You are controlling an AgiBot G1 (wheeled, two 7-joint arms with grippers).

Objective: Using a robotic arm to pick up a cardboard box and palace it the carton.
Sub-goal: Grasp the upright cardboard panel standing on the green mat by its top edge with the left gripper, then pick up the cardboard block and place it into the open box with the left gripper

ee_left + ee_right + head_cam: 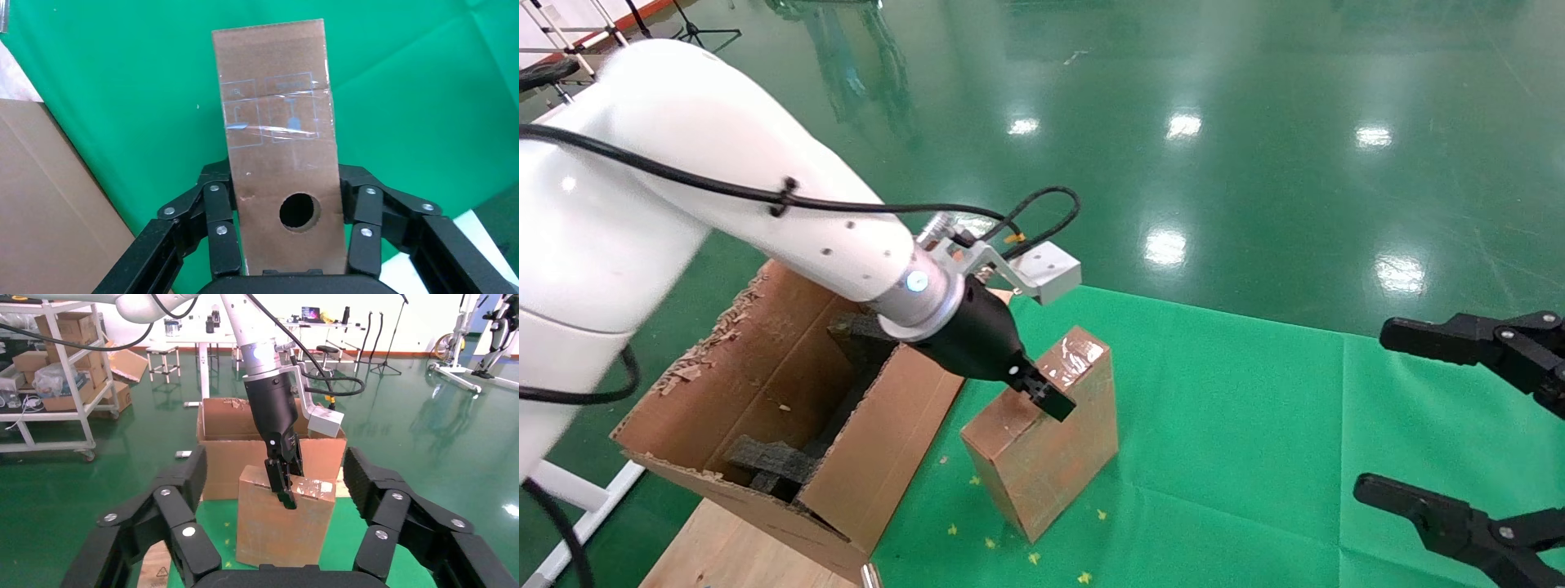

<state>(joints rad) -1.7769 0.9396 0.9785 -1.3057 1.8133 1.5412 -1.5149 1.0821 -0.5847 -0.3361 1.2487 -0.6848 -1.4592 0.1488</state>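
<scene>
Left gripper [284, 245] closes around cardboard box [278, 147].

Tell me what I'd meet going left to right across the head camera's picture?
White robotic arm → carton → left gripper closing around the cardboard box → bare green cloth → right gripper, open, at the edge.

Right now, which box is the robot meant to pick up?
On the green cloth, beside the big ragged-flapped carton, stands a slim brown cardboard box. The left gripper is closing around its top. It is smaller, closed, with glossy clear tape.
</scene>
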